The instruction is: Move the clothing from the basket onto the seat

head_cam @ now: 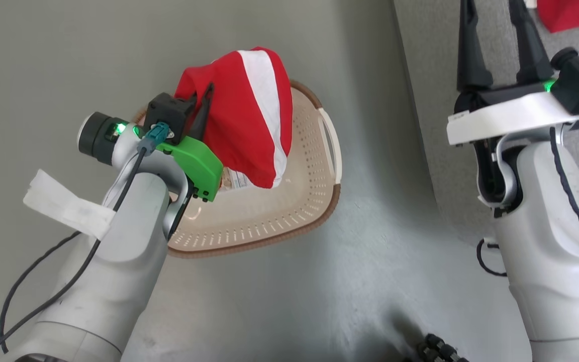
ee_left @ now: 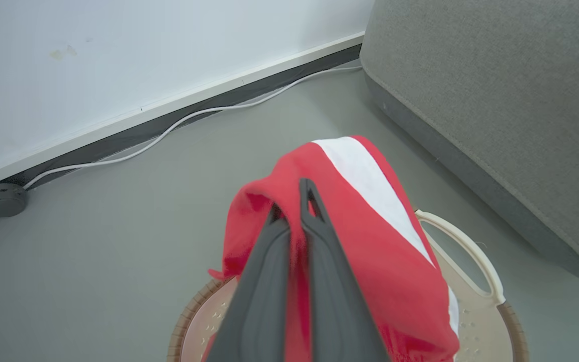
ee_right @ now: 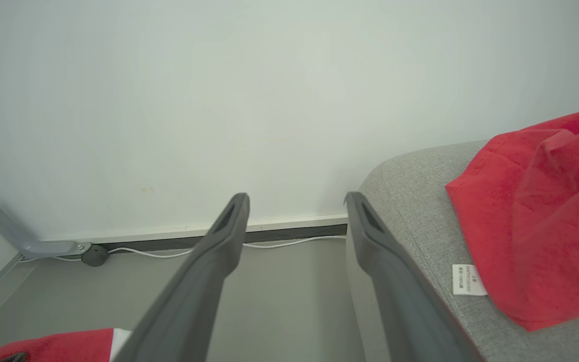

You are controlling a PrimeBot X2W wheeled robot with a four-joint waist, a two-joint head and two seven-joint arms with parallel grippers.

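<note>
Two red garments are here, but I begin with the biggest thing. The grey seat point(ee_left: 495, 100) stands on my right side, and its rounded edge is near the basket but apart from it. The grey floor point(head_cam: 319, 291) lies under everything, and a pale wall point(ee_right: 269, 100) stands behind, with a white cable point(ee_left: 169, 130) along its foot. The basket point(head_cam: 299, 201) sits on the floor before me, and one white handle point(head_cam: 332, 146) is turned toward the seat. The first red garment point(head_cam: 249, 115), which has a broad white stripe, is lifted over the basket and its lower end hangs down toward the basket's inside. I cannot tell if it touches the bottom. My left gripper point(ee_left: 292, 196) has its two dark fingers pressed together on a fold of this cloth, so it is grasping the garment. The second red garment point(ee_right: 536, 216) lies on top of the seat, near the edge. My right gripper point(ee_right: 297, 197) is by the edge of the seat, near this garment but not touching it. Its fingers stand wide apart and hold nothing. A small white label point(ee_right: 468, 279) sticks out from the second garment onto the grey fabric. On the basket's floor a paper sticker point(head_cam: 236, 178) shows partly under the hanging cloth.
</note>
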